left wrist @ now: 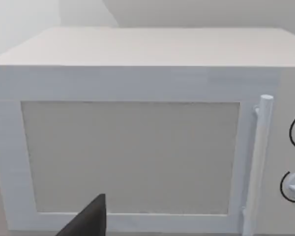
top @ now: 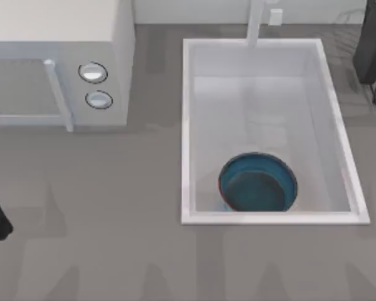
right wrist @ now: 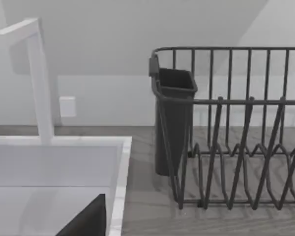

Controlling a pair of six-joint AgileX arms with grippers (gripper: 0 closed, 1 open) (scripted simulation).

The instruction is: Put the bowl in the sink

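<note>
Grey table (top: 113, 251) carries everything. White sink (top: 263, 218) fills right half of top view, faucet post (top: 255, 25) at its far short side. White microwave (top: 56, 37) sits at far left, door handle (top: 57, 94) and two round knobs (top: 93, 73) facing near side. Dark wire dish rack (right wrist: 236, 147) with cutlery cup (right wrist: 173, 118) stands just right of sink. Blue bowl (top: 258, 183) rests upright inside sink, against near wall. Left arm at left edge, right arm off right side; finger spread of either gripper: cannot tell.

- Round shallow blue bowl (top: 258, 183) with darker teal inside: upright, seemingly resting inside the basin at its near end.
- Large white rectangular sink (top: 189, 125) with raised rim, holding it.
</note>
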